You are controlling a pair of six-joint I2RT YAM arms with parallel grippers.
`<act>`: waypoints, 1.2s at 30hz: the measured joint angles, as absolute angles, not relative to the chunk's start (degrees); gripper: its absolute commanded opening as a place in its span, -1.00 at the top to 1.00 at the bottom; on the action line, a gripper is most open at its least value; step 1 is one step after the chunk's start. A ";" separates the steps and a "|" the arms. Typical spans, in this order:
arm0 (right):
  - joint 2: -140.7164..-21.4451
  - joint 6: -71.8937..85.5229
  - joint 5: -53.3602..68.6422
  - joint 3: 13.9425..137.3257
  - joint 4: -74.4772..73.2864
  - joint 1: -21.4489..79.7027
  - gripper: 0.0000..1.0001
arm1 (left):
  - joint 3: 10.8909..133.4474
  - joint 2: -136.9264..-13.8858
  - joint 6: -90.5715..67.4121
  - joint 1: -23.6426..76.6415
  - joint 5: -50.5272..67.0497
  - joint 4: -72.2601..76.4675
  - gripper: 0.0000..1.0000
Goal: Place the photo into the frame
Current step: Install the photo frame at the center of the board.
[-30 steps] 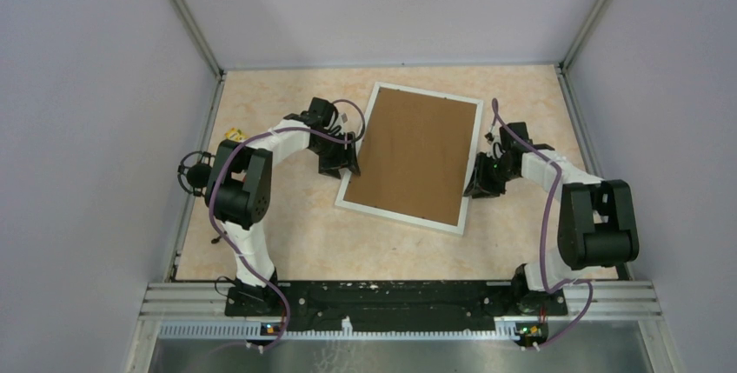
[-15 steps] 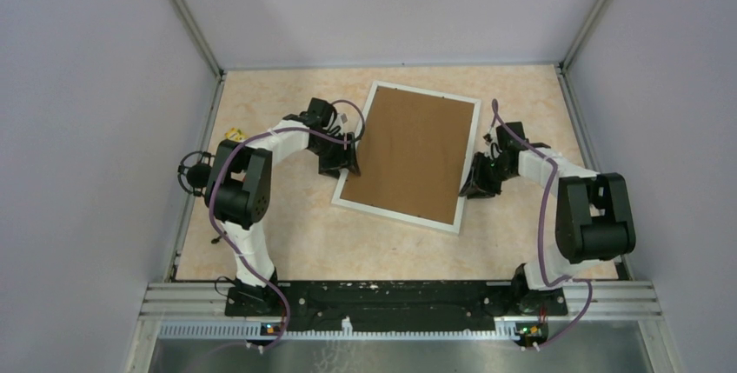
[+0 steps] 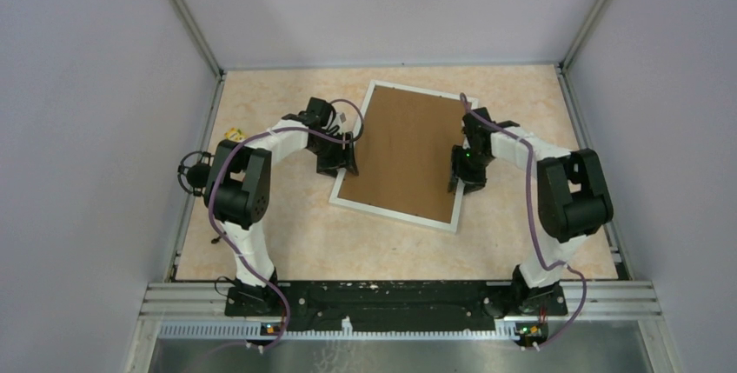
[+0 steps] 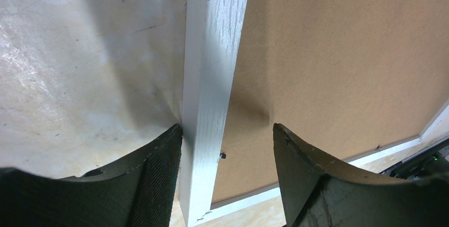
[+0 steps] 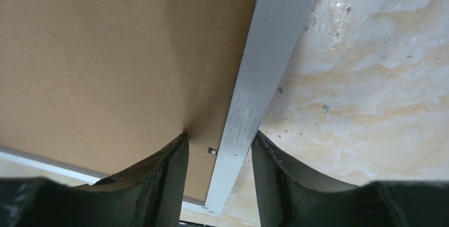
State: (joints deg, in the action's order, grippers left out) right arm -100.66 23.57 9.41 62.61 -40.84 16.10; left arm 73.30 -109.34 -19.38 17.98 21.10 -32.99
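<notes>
right arm [image 3: 521,143] has swung in, shoving the frame [image 3: 395,216] left. it lies back-up mid-surface, photo unseen. left fingers [image 4: 159,179] open astride one bar; right fingers [image 5: 159,184] astride the other, hold unclear. lopsided pushing could skew it.

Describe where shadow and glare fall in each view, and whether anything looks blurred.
Left wrist view: shadow darkens the table beside the frame, with pale glare further left. Right wrist view: the frame bar lies in shade and looks grey, while the table is glossy. Top external view: even light, no strong glare, nothing clearly blurred.
</notes>
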 measured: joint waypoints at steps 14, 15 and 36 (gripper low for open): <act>-99.15 22.61 9.08 65.78 -40.97 13.67 -0.02 | 73.32 -109.36 -19.33 18.00 20.97 -33.04 -0.35; -98.96 22.28 10.94 66.19 -40.53 10.92 0.04 | 73.32 -109.34 -19.35 17.98 20.97 -33.04 -0.35; -110.45 19.55 23.88 74.98 -33.34 -0.16 0.46 | 73.32 -109.34 -19.33 17.98 21.08 -33.04 -0.35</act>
State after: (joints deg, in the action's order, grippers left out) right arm -110.45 19.55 23.88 74.98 -33.34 -0.16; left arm 73.32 -109.34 -19.33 17.98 21.08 -33.04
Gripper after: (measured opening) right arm 0.279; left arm 0.678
